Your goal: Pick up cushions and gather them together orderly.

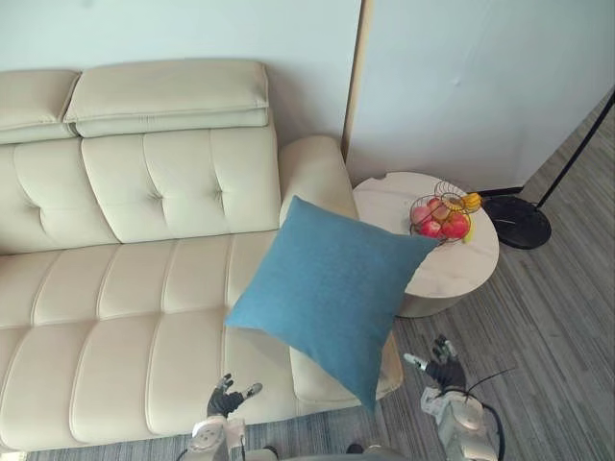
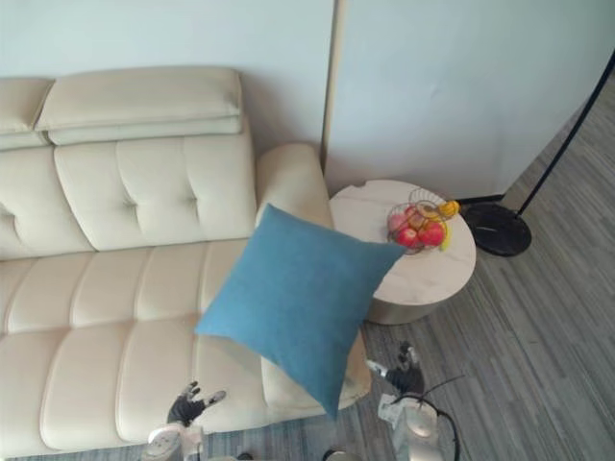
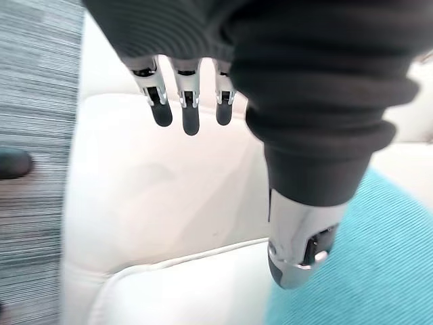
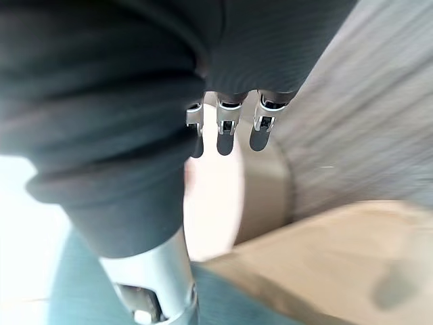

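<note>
- Left hand [image 1: 228, 396]: fingers straight, holding nothing, at the front edge of the sofa [image 1: 125, 317].
- Right hand [image 1: 440, 370]: also open-fingered and empty, over the floor off the sofa's right front corner.
- Blue cushion [image 1: 332, 293]: ahead and between both hands at the sofa's right end, lying tilted with one corner overhanging the front edge. Likely a two-handed reach.

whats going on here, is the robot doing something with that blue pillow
Not yet. One blue cushion lies tilted at the armrest end of the cream sofa, with a corner hanging past the seat's front edge. The robot faces it with both hands low and open, holding nothing: the left hand is over the seat's front edge, and the right hand is over the floor near the round side table. A wire fruit basket sits on that table.
</note>
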